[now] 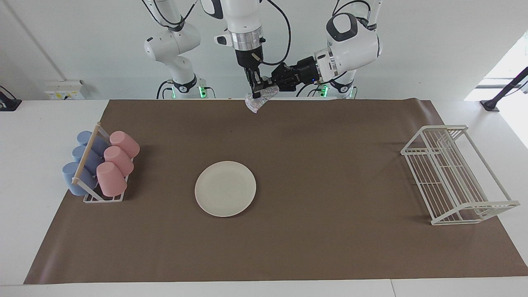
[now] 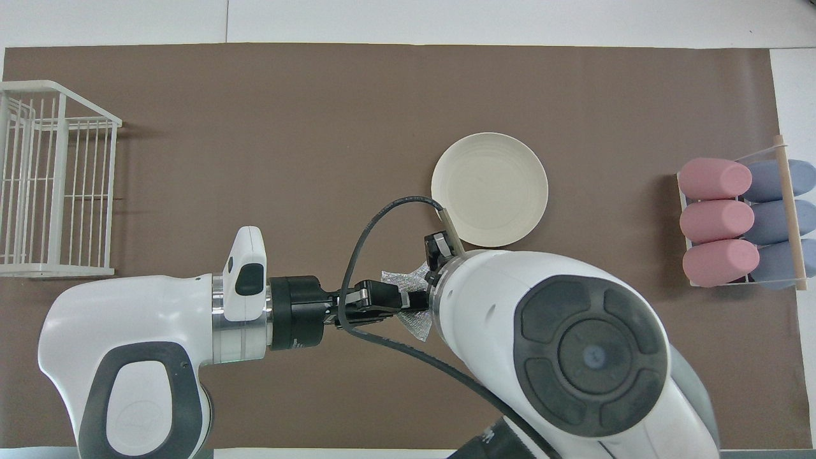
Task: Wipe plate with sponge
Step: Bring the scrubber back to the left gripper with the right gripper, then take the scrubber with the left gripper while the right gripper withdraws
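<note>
Facing view
Sponge (image 1: 258, 101): a small silvery, glittery wad of crinkled mesh, hanging in the air over the mat's edge nearest the robots.
Right gripper (image 1: 256, 93): points straight down from a white arm with a metal ring; its black fingers are clenched on the sponge's top.
Left gripper (image 1: 273, 86): black, reaching in sideways from the white arm at the left arm's end; its fingers are pinched onto the same wad, so both hands grasp it.
Plate (image 1: 225, 188): round, cream-white, flat with a shallow raised rim, lying bare on the mat well apart from the sponge and farther from the robots.
Mat (image 1: 288, 247): smooth matte brown sheet covering most of the white table (image 1: 24, 173).
Cup rack (image 1: 93, 165): thin white wire frame with a pale wooden rod, holding three pink and three blue cups on their sides, toward the right arm's end.
Dish rack (image 1: 453, 175): open white wire basket, toward the left arm's end.

Overhead view
Sponge (image 2: 400, 278): only crumpled mesh corners show between the two wrists.
Left gripper (image 2: 408, 299): lies level, its tips buried in the wad.
Right gripper: hidden under its own bulky white arm (image 2: 574, 357), which stops just short of the plate's (image 2: 489, 189) near rim.
Cable (image 2: 363, 255): a black loop crossing over the left gripper.
</note>
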Controlling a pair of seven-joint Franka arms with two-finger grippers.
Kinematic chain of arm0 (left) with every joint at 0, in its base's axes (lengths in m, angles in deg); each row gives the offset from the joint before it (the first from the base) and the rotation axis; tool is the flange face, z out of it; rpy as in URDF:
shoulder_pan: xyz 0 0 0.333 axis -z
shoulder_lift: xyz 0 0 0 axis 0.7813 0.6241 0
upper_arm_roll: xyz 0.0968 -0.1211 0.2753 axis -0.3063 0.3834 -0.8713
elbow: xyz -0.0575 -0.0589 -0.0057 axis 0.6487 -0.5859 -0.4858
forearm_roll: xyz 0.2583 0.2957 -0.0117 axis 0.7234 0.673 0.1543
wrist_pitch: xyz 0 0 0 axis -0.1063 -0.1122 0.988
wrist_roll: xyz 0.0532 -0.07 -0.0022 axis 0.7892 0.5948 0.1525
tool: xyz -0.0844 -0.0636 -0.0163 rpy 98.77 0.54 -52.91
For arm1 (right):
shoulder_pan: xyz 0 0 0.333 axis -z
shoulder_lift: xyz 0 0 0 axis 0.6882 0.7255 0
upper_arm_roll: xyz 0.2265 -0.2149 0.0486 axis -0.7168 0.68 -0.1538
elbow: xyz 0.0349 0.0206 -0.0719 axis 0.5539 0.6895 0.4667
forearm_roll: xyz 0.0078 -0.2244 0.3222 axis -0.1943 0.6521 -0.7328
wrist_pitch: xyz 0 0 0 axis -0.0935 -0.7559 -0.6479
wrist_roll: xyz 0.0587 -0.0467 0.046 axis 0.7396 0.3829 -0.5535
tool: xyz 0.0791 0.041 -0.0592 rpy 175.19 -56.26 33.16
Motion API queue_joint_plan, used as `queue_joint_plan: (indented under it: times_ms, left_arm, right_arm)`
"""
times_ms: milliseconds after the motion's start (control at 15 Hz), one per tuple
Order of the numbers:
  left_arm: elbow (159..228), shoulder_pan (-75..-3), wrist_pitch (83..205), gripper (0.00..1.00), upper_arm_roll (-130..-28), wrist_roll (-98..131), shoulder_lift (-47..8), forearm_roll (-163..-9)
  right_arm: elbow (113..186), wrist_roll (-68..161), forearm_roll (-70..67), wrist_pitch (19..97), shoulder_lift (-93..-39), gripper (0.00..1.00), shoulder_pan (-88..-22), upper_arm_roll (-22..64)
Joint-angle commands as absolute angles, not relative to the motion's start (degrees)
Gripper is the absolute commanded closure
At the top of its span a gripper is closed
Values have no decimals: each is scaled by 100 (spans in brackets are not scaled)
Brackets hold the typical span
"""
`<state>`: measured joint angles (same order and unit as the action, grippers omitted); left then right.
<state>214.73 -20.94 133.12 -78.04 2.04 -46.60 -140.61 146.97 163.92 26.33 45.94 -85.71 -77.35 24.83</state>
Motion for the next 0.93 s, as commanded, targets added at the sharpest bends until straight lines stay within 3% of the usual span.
queue_joint_plan:
  times_ms: [0, 200, 467, 667, 867]
  left_arm:
    - [21560, -2167, 13321, 100, -7767, 286, -4766, -14135]
    - [21569, -2299, 13190, 100, -7767, 312, -4776, -14118]
    - [21630, -2456, 13154, 100, -7776, 426, -4784, -13917]
    - [21630, -3044, 12901, 100, -7776, 689, -4767, -13144]
    - [21412, -4167, 11612, 100, -7767, 629, -4706, -12398]
  right_arm:
    - [14639, 16135, 2768, 4563, -8563, 1, -7645, 2458]
    - [14665, 15653, 2750, 4545, -8686, 0, -7462, 2537]
    - [14648, 12749, 2750, 4090, -8835, 0, -6707, 2537]
    - [14648, 10989, 2750, 3878, -8880, 0, -6187, 2546]
    - [14657, 8749, 2750, 3579, -8924, 0, -5546, 2546]
